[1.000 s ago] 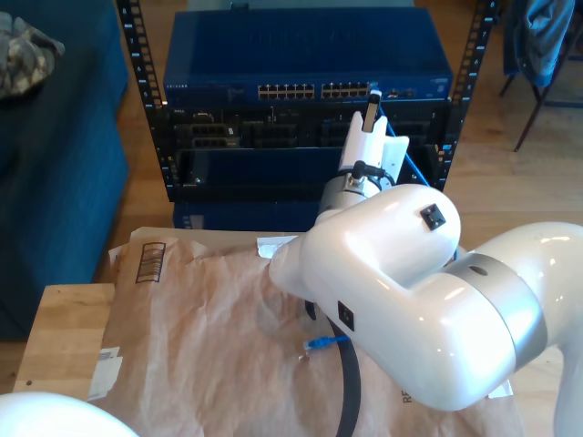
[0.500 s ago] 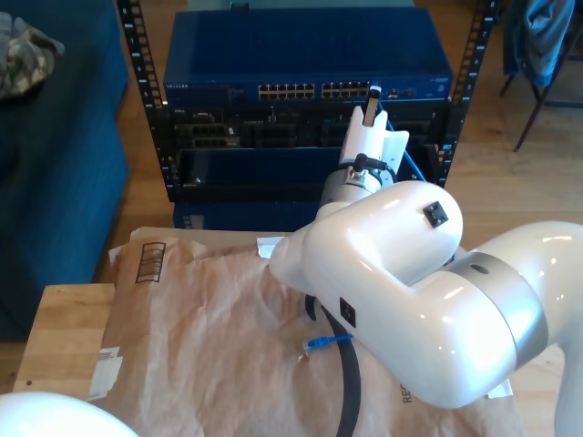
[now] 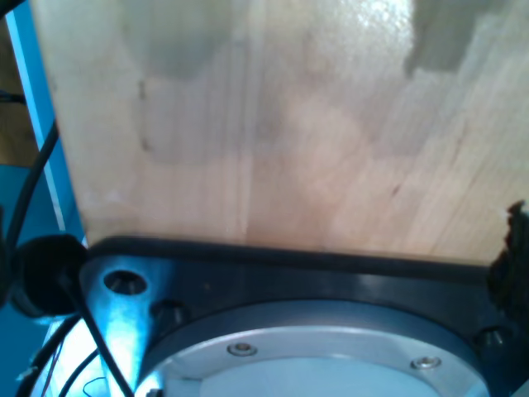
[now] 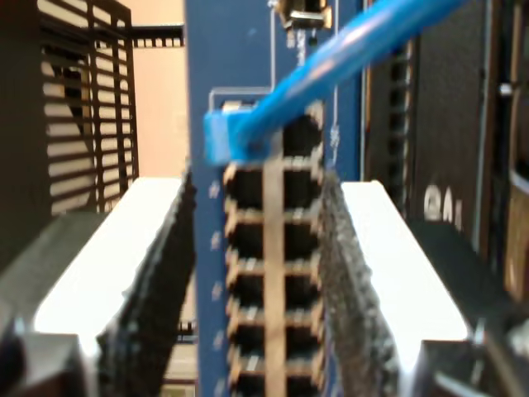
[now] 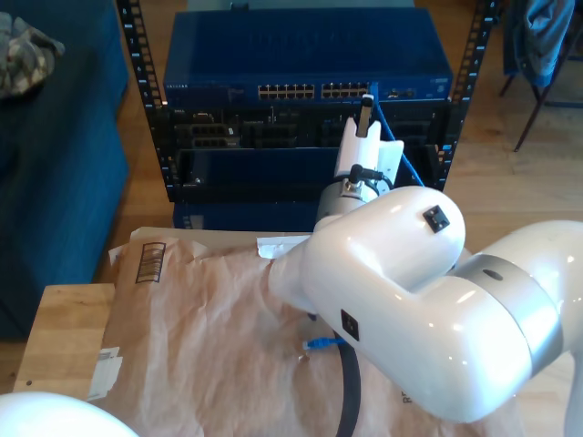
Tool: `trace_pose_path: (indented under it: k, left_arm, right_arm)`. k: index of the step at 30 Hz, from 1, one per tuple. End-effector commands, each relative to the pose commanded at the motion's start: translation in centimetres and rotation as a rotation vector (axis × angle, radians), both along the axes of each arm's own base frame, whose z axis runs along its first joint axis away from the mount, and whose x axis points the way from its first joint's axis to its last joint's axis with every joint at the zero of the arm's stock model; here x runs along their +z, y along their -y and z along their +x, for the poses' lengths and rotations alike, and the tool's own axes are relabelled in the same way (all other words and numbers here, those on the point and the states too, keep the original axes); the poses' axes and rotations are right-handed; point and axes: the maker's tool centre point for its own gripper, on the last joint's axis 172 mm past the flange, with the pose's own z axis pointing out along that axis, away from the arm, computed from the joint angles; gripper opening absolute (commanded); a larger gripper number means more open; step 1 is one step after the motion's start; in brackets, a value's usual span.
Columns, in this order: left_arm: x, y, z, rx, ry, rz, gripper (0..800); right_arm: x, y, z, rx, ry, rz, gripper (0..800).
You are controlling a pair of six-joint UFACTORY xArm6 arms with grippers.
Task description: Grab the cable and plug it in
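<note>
The second gripper (image 4: 264,273) is held up against the port row of the blue network switch (image 5: 301,64) in the rack (image 5: 146,100), with the blue plug (image 4: 227,136) of the cable (image 4: 355,45) sitting at the mouth of a port just beyond the dark finger pads (image 4: 161,281). The pads stand apart on either side of the port column and nothing is seen pinched between them, so the jaws are judged to be released; whether the plug is fully seated cannot be told from the blur. The approach is presumably kept square to the switch face so that the plug is aligned with its socket. The cable's other plug (image 5: 319,343) lies on the brown paper (image 5: 219,346) over the wooden table (image 5: 64,328), beside a thick black printed curve. The first wrist view looks at pale wood (image 3: 273,124); the first gripper is open. The large white arm (image 5: 401,300) blocks much of the exterior view.
</note>
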Motion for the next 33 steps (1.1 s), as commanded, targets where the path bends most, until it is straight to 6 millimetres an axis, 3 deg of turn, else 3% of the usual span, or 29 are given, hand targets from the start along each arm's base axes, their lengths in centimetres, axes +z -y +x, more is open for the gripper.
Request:
trace_pose_path:
  k: [10, 15, 22, 24, 27, 33]
  left_arm:
    - [0.0, 0.0, 0.0, 0.000, 0.000, 0.000, 800]
    - [0.0, 0.0, 0.0, 0.000, 0.000, 0.000, 800]
    - [0.0, 0.0, 0.0, 0.000, 0.000, 0.000, 800]
    - [0.0, 0.0, 0.0, 0.000, 0.000, 0.000, 800]
    - [0.0, 0.0, 0.0, 0.000, 0.000, 0.000, 800]
    - [0.0, 0.0, 0.0, 0.000, 0.000, 0.000, 800]
  right_arm:
    - [2.1, 1.5, -2.9, 0.012, -0.033, -0.014, 277]
    - [0.8, 3.1, -4.3, 0.033, -0.130, -0.020, 315]
    - [0.6, 8.6, -3.2, 0.003, -0.260, -0.033, 406]
    - [0.7, 11.4, -2.9, -0.022, -0.295, -0.044, 435]
    - [0.0, 14.3, -2.3, -0.018, -0.391, -0.105, 568]
    - [0.1, 19.7, -2.9, -0.034, -0.481, -0.107, 593]
